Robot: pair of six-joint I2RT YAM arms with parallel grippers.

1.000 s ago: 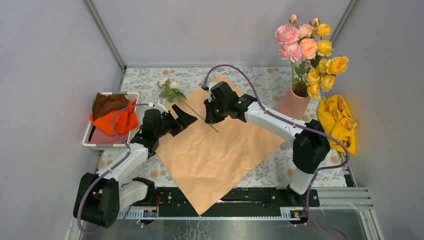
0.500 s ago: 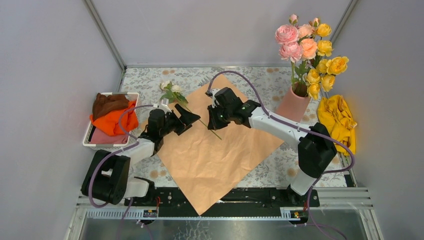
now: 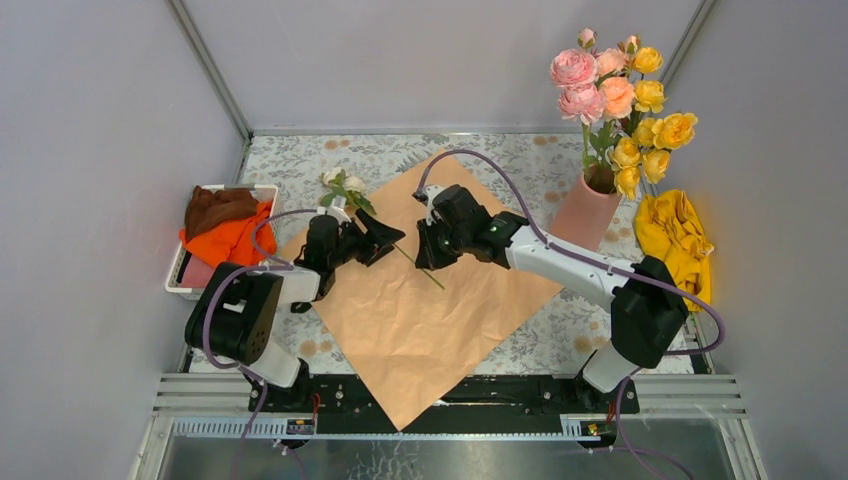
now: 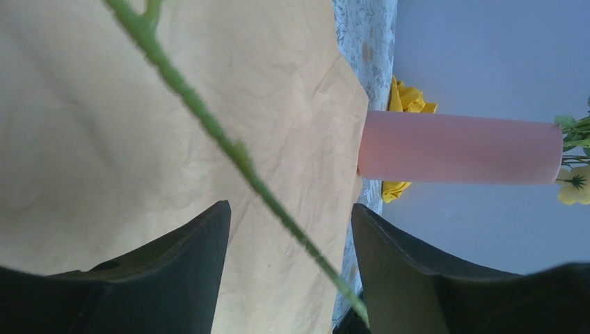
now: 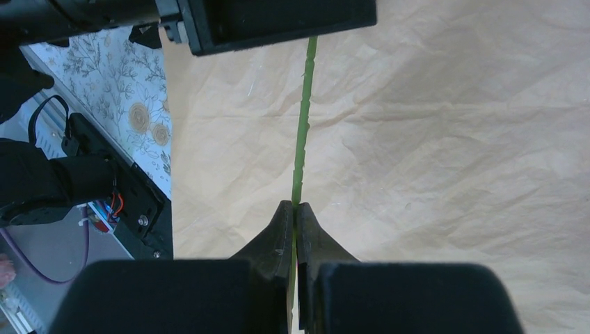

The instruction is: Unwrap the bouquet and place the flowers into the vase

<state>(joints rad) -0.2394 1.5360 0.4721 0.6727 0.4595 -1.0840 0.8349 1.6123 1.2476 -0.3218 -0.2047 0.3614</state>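
Flowers point(image 3: 615, 100) stand in the vase point(image 3: 587, 208) far right; 1 rose point(image 3: 340, 182) crosses the paper's point(image 3: 440, 310) left edge, right hand point(image 5: 296, 209) pinching its stem, left hand point(image 4: 289, 209) astride it, open but narrower than before.

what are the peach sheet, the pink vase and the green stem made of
The peach sheet: paper, matte, judging by its fine creases and crumpled folds. The vase: likely ceramic or plastic, smooth matte pink with no glare; cannot tell which. The stem: probably moulded plastic, with evenly spaced little nubs and a uniform green.
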